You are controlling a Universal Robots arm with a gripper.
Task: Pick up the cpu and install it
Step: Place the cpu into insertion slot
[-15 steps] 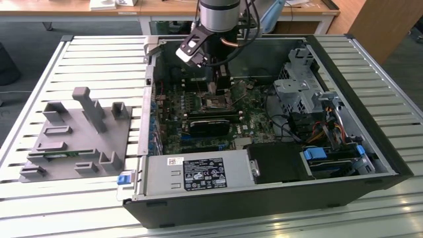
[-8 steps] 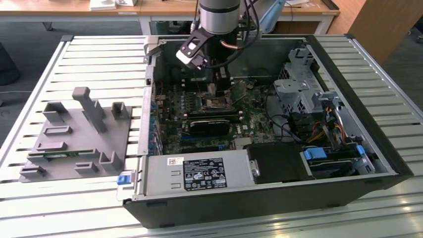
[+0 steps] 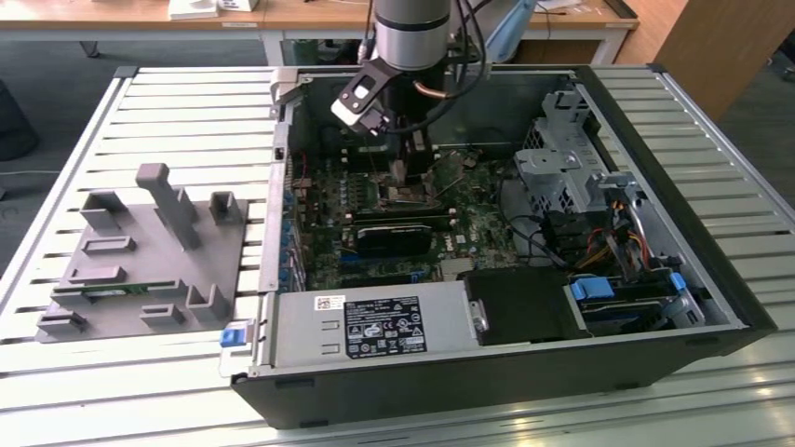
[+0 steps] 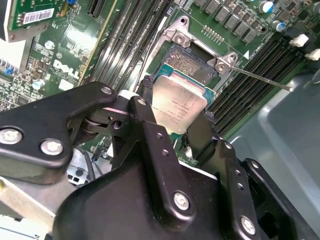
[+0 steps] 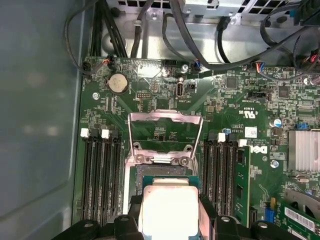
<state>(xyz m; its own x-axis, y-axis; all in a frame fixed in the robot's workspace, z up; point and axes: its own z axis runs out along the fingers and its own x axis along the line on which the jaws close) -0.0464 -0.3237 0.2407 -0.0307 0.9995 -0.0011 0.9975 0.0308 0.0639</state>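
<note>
We see the fingers (image 4: 146, 120) pinching the cpu (image 4: 179, 104) by two opposite edges, metal top facing the wrist cameras. The open socket (image 4: 192, 62) lies just beyond it, partly covered, in the upper middle of the exterior view.

Silver-grey arm (image 3: 416, 33), dark cables (image 3: 464, 45), matte black hand (image 4: 176, 114), round silver screws (image 4: 181, 200)
</note>
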